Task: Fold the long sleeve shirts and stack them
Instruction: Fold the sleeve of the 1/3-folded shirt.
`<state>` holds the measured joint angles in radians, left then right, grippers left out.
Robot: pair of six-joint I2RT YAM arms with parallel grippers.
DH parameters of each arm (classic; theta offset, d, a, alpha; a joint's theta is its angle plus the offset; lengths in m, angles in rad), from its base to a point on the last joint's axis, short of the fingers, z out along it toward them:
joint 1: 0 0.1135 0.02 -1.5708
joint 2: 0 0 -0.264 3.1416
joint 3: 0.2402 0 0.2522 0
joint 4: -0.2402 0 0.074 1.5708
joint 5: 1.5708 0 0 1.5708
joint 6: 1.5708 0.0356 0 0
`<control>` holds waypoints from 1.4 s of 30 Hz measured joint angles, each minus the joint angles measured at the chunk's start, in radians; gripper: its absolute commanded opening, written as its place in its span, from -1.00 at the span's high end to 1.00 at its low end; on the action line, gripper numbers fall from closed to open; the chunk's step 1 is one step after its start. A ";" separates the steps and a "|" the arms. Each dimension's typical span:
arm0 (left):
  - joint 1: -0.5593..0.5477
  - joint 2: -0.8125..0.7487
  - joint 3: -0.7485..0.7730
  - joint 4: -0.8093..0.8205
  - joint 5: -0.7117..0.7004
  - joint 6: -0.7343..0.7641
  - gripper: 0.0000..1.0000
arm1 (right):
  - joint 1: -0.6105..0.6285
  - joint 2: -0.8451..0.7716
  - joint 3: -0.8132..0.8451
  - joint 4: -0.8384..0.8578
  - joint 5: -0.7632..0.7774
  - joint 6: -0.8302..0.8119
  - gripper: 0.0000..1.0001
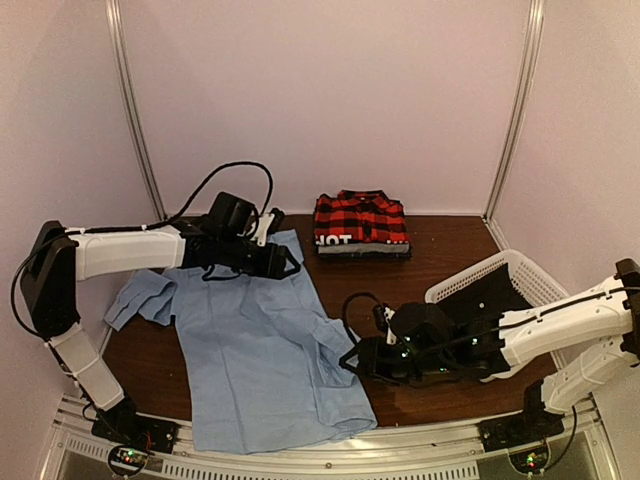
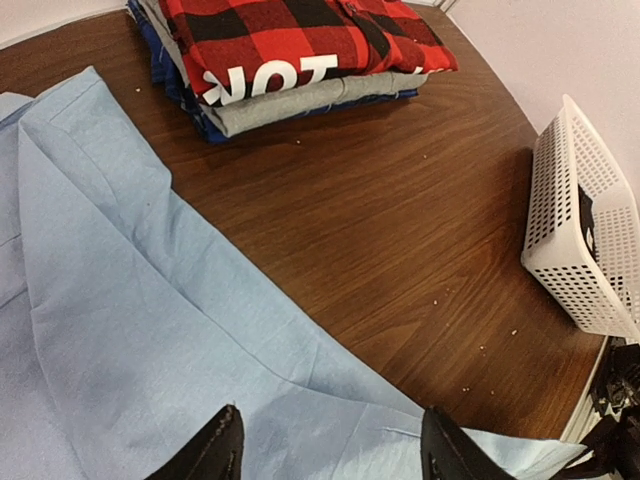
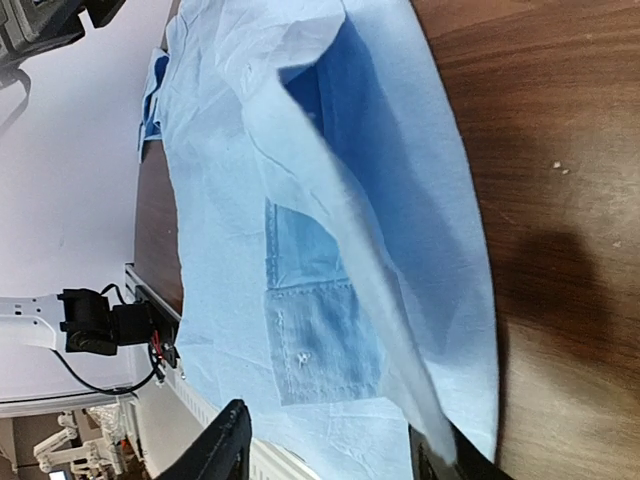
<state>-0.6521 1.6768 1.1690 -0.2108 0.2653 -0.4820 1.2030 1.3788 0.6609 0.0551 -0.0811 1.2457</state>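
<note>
Grippers both spread open, nothing held. Flat light blue shirt (image 1: 260, 350) runs lengthwise from under left gripper (image 1: 285, 262) back toward the arm bases, with right gripper (image 1: 352, 362) at its right edge. Folded plaid shirt (image 1: 360, 218) sits right of left gripper.

In the left wrist view, the plaid shirt (image 2: 300, 30) is cropped by the upper edge and the white basket (image 2: 560, 235) by the right edge; the basket's dark contents (image 2: 587, 225) cannot be made out.
</note>
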 measured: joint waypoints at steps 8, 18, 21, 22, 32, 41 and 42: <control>0.011 0.000 -0.002 0.000 0.000 -0.003 -0.23 | 0.035 -0.038 0.157 -0.346 0.197 -0.151 -0.22; 0.024 0.001 -0.004 0.000 0.000 -0.004 -0.23 | 0.066 0.098 0.269 -0.465 0.263 -0.328 -0.29; 0.032 0.001 -0.010 -0.001 0.000 -0.005 -0.23 | 0.072 0.103 0.270 -0.440 0.258 -0.382 -0.32; 0.034 0.001 -0.013 -0.001 0.000 -0.007 -0.23 | 0.076 0.111 0.274 -0.436 0.258 -0.397 -0.32; 0.045 0.001 -0.018 -0.003 0.003 -0.008 -0.22 | 0.095 0.256 0.303 -0.371 0.209 -0.491 -0.03; 0.050 0.001 -0.024 -0.003 0.007 -0.011 -0.22 | 0.073 0.287 0.303 -0.331 0.154 -0.506 1.00; 0.050 0.001 -0.026 -0.003 0.008 -0.013 -0.22 | 0.070 0.287 0.303 -0.327 0.144 -0.505 1.00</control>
<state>-0.6022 1.6779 1.1435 -0.2138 0.2729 -0.4946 1.2728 1.6661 0.9642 -0.2722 0.0631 0.7410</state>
